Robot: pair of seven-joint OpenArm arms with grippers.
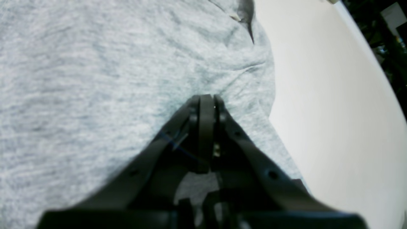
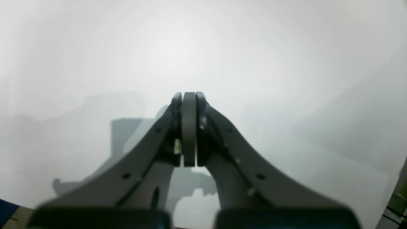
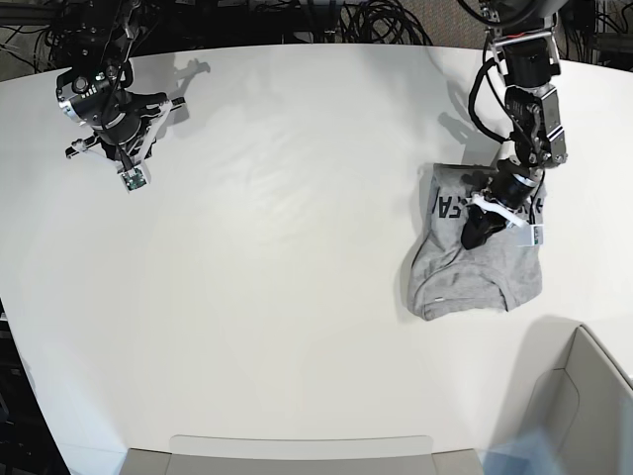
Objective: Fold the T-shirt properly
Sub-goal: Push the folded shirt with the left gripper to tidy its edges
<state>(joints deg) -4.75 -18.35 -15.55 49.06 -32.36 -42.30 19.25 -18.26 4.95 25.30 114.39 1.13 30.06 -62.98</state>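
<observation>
The heather-grey T-shirt [image 3: 480, 272] lies bunched in a rough rectangle on the right of the white table [image 3: 297, 247]. Black lettering [image 3: 445, 206] shows on its upper left part. In the left wrist view the T-shirt [image 1: 95, 79] fills the left side, with the collar and a label [image 1: 237, 16] at the top. My left gripper [image 1: 206, 97] is shut, its tips resting on the cloth where creases meet; no cloth shows between the jaws. My left gripper [image 3: 475, 236] stands over the shirt's middle. My right gripper [image 2: 189, 93] is shut with nothing in it, above bare table at the far left.
The right arm [image 3: 104, 104] hovers near the table's far left corner. A grey bin [image 3: 584, 396] stands at the front right, a grey tray [image 3: 297, 455] at the front edge. Cables [image 3: 376, 20] lie beyond the far edge. Bare table lies just right of the shirt.
</observation>
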